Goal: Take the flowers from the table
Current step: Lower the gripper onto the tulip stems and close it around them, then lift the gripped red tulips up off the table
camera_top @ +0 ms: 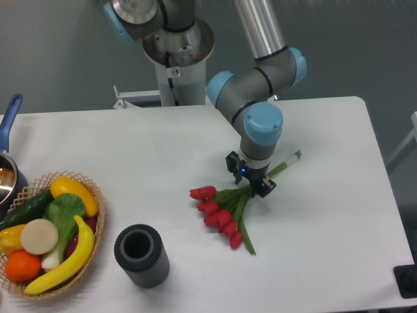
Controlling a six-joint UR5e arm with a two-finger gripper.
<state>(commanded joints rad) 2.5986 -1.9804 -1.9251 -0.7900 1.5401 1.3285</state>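
At the far left edge a pot [8, 173] with a blue handle sits partly out of view, and just beside it a wicker basket [91, 228] holds a banana, an orange, a cucumber and other fruit and vegetables. To its right a dark ribbed cylinder [141, 255] stands upright with its open top showing. Further right, near the middle of the white table [130, 156], the flowers [221, 214] lie with their red buds fanned toward the lower left and their green stems running up to the right. The gripper [251, 184] is down over those stems, its two black fingers on either side of them; whether they press on the stems cannot be told. The grey arm with blue joint caps rises behind it and runs out of view at the top of the picture
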